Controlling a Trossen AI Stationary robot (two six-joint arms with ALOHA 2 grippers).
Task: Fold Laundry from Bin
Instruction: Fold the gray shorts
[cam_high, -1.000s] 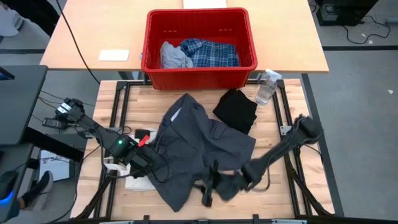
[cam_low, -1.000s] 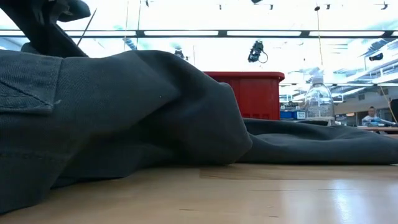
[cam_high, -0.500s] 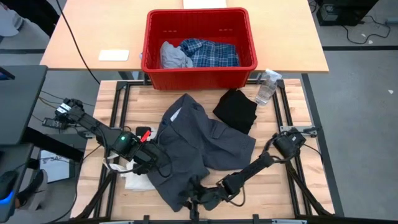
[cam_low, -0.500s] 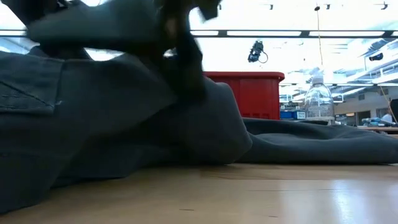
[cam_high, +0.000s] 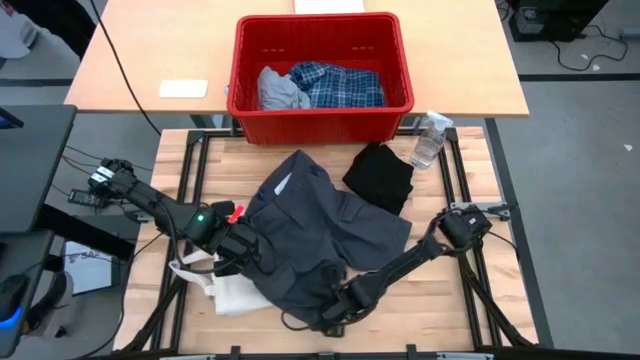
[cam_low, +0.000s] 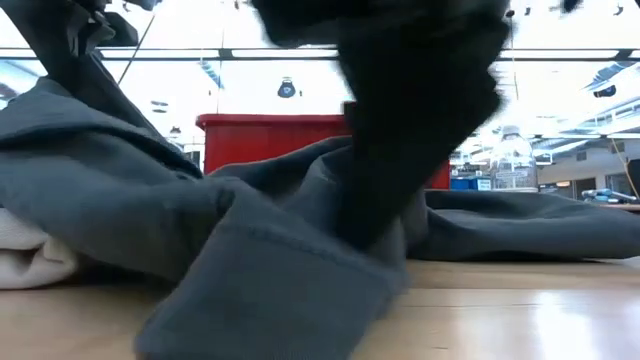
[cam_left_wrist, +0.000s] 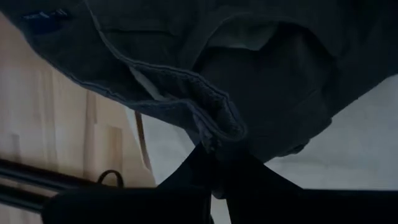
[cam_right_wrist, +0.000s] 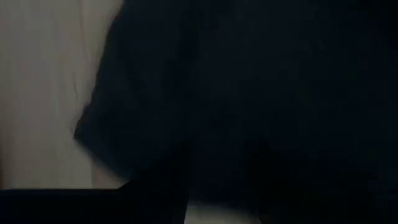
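One black folded piece (cam_high: 380, 177) lies just in front of the red bin (cam_high: 320, 105), which holds plaid and light grey laundry (cam_high: 322, 85). On the wooden table (cam_high: 450, 300), left gripper (cam_high: 240, 258) pinches the dark grey garment (cam_high: 320, 235); right gripper (cam_high: 335, 310), grip unclear. Low view: ceiling strip lights.

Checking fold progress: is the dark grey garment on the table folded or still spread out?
Not folded: the dark grey garment lies rumpled and partly spread across the table, edges uneven, near edge bunched up.
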